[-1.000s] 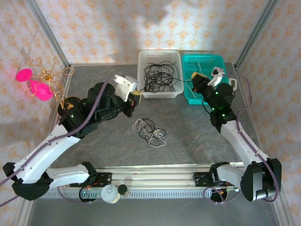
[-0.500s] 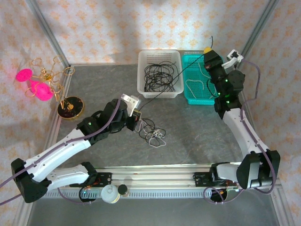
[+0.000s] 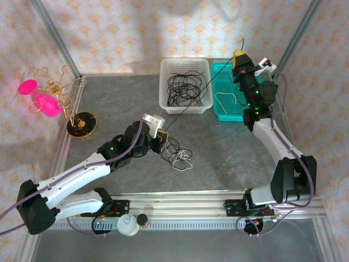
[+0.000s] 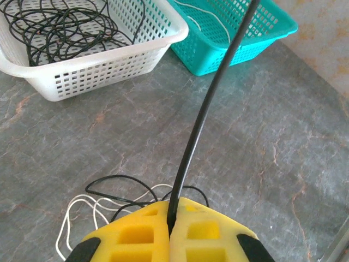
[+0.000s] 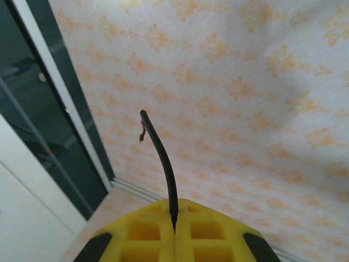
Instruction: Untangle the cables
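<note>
as my left jaws and right jaws both pinch one black cable (image 3: pixel 180 117), it runs taut diagonally across the white basket (image 3: pixel 185 111), the tangle (image 3: pixel 177 153) lying just before that basket, nearest my left arm.

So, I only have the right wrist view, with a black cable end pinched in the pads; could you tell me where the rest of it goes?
Observer: The black cable runs in a straight line from the right gripper down to the left gripper, which is shut on it too.
Operator: Thanks, and where is the tangle?
Observer: The tangle of black and white cables lies on the table, right beside the left gripper.
</note>
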{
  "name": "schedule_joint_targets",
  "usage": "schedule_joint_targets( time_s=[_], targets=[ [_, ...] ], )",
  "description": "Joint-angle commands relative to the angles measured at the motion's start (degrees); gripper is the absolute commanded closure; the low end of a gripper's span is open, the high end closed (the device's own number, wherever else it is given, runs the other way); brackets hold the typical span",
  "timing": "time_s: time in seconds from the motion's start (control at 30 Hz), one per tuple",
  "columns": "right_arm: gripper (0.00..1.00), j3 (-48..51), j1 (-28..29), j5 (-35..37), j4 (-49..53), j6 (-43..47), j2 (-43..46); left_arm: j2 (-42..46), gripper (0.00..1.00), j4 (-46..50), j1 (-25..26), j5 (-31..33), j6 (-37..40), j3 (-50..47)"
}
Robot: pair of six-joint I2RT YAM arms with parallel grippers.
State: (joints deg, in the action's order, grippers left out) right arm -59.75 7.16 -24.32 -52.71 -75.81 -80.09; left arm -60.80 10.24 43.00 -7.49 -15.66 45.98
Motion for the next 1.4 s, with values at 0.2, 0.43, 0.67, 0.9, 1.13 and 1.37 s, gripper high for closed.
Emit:
schedule_joint_targets(
  time_s=[0.2,0.43,0.67,0.9,1.13,1.37],
  targets=[
    [0.96,2.74,4.12,12.93,-11.55,-0.18,1.83,-1.6,1.0,-2.77,-0.35,-1.08,-2.36,-2.68],
    [0.96,1.78,4.27,15.62,-12.46,6.67,1.87,-0.64,1.0,-2.76,-0.38,-0.51,-3.06,-5.26],
    [0.97,1.48,3.01,15.82,-13.92,5.87,1.83,-0.2,1.0,-3.3,-0.38,2.18,-4.42,-7.85],
    [1.0,0.86,1.37,12.74,-14.55,-2.01,0.56,-0.29,1.0,-5.03,-0.45,3.59,-5.07,-9.74],
    [1.0,-5.39,0.75,6.71,-5.5,8.63,1.2,0.89,1.0,-4.96,-0.38,6.29,-6.15,-11.8],
    [1.0,-6.03,-0.08,7.18,-3.72,13.3,2.93,2.55,1.0,-4.88,-0.41,6.35,-6.6,-13.41]
  ],
)
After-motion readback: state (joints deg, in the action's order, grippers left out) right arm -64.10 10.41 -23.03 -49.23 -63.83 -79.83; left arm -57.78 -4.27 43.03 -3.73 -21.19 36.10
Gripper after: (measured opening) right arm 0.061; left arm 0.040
